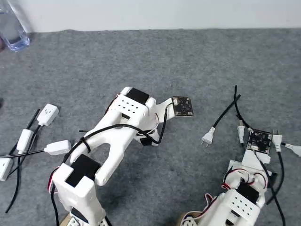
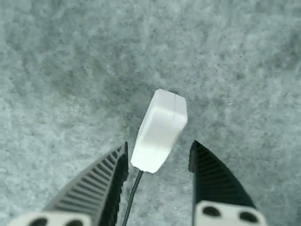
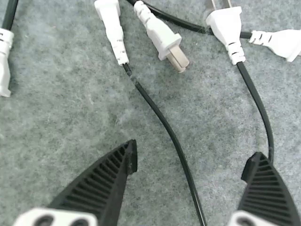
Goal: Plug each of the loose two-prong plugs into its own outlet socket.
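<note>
It looks like no plug is in yet. The left jaws are apart, with a white outlet socket (image 2: 162,117) between them. The right jaws are apart too, over a black cord (image 3: 160,120); loose plugs (image 3: 160,35) lie past them.

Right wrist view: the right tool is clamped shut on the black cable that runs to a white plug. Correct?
No. The right wrist view shows the right tool open, with the black cable passing loose between its jaws, ungripped. The cable does run to a white plug.
</note>
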You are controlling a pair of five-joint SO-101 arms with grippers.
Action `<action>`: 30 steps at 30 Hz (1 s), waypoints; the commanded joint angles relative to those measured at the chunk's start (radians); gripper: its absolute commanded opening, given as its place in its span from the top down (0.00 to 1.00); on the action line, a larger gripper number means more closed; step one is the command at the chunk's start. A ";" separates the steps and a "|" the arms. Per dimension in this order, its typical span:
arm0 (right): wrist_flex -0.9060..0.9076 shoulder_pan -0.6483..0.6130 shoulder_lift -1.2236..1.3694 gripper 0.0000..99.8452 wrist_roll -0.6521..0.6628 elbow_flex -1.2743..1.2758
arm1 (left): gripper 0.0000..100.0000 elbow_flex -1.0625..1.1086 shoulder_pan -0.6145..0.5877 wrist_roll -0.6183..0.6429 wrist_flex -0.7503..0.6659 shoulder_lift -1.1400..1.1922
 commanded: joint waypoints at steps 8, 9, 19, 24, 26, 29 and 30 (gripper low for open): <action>-0.021 -0.007 -0.010 0.66 0.011 -0.005 | 0.80 0.114 0.040 -0.035 -0.072 -0.038; -0.021 -0.007 -0.010 0.66 0.011 -0.005 | 0.80 0.116 0.041 -0.035 -0.071 -0.041; -0.022 -0.028 -0.010 0.66 0.011 -0.005 | 0.80 0.116 0.043 -0.031 0.034 -0.048; -0.022 -0.030 -0.010 0.66 0.011 -0.005 | 0.80 0.114 0.044 -0.031 0.054 -0.049; -0.022 -0.030 -0.010 0.66 0.011 -0.005 | 0.80 0.111 0.044 -0.032 0.044 -0.049; -0.022 -0.030 -0.010 0.66 0.011 -0.005 | 0.80 0.111 0.041 -0.032 0.006 -0.049; -0.022 -0.030 -0.010 0.66 0.011 -0.005 | 0.80 0.113 0.040 -0.035 -0.002 -0.048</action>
